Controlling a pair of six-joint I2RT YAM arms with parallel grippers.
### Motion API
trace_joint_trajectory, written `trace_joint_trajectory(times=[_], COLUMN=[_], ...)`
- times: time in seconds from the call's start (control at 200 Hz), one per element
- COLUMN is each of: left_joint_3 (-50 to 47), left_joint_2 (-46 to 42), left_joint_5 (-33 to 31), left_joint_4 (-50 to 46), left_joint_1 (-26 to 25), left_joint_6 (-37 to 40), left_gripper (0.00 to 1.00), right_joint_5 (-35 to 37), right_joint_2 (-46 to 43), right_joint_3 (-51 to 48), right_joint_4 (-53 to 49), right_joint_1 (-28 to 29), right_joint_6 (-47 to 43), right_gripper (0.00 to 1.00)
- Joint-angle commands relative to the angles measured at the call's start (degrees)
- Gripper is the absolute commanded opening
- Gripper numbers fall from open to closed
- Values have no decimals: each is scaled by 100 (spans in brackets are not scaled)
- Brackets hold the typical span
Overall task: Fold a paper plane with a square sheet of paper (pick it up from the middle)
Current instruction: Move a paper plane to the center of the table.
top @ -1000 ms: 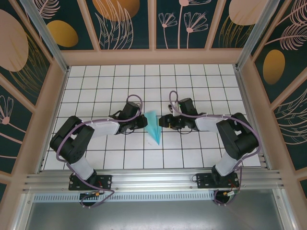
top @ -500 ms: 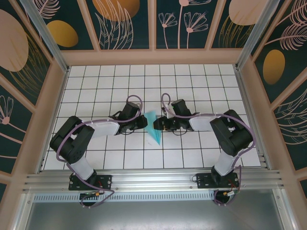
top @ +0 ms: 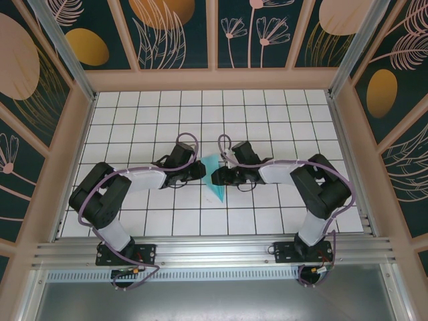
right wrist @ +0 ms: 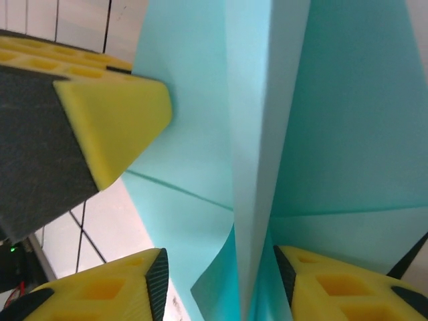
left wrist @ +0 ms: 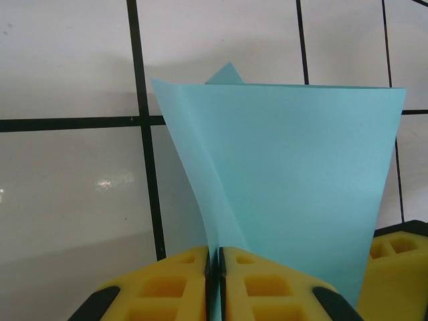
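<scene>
A narrow, pointed turquoise-blue paper plane [top: 217, 191] stands on edge near the middle of the white tiled worktop [top: 267, 107], which is ruled with black grid lines. From above, its wide tail lies toward 12 o'clock and its sharp nose toward 6 o'clock, facing the arm bases.

The left pincer [top: 200, 172] comes in from 9 o'clock of the plane. In the left wrist view its yellow, waffle-moulded fingers [left wrist: 167, 287] are clenched together on the lower fold of the paper plane [left wrist: 294, 174], which rises from them as a broad sheet.

The right pincer [top: 216, 178] comes in from 3 o'clock and hides part of the plane's middle from the overhead camera. In the right wrist view the right pincer [right wrist: 219, 255] is released. Its two yellow fingers [right wrist: 100, 291] stand apart on either side of the plane's centre crease [right wrist: 251, 167], and neither presses it flat. At 10 o'clock in that view, a yellow-and-black finger of the left pincer [right wrist: 114, 127] sits against the paper and blocks part of the worktop behind.

Purple cables [top: 189, 138] loop over both black-and-white arms. Wood-coloured posts frame dark teal wall panels [top: 177, 33] painted with pale flower outlines and orange ovals. A ribbed aluminium rail [top: 214, 253] runs along the 6 o'clock edge.
</scene>
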Motion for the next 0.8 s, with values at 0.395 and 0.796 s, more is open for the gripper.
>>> trace_joint_trajectory(times=[0.395, 0.796], left_joint_3=[-135, -147], left_joint_2=[-233, -968], left_joint_5=[80, 111], left_joint_4=[149, 193], left_joint_1=[37, 34], left_joint_6=[-56, -316], left_gripper=[15, 40], right_joint_5=[963, 1724], right_joint_2=[254, -149], right_joint_3=[493, 795], right_joint_4=[-724, -1365], right_joint_1=[384, 388], right_joint_6=[-298, -148], right_gripper=[26, 9])
